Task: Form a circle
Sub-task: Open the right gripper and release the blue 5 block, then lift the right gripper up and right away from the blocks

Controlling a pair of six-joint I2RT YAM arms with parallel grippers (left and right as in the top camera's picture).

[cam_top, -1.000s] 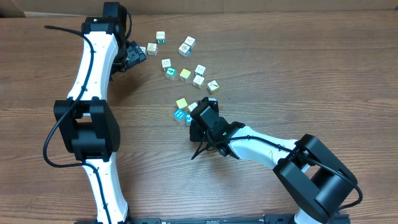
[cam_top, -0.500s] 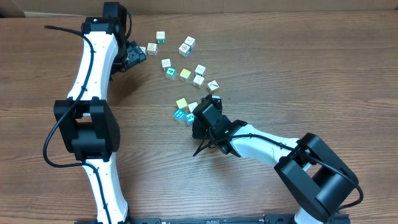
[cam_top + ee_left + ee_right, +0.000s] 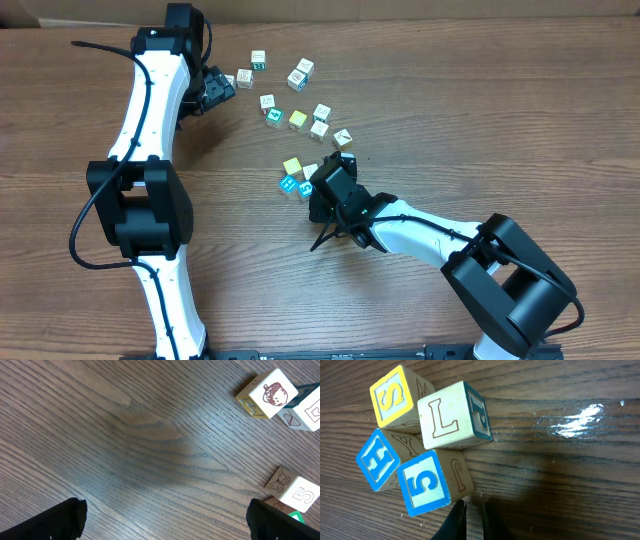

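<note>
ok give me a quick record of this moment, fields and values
left tool: open, empty, over bare table
right tool: shut, empty, tips next to 5 cube
cluster by right tool: S cube, L cube, H cube, 5 cube, bunched together
other cubes: scattered loosely
done: no, cubes make no ring yet
</note>
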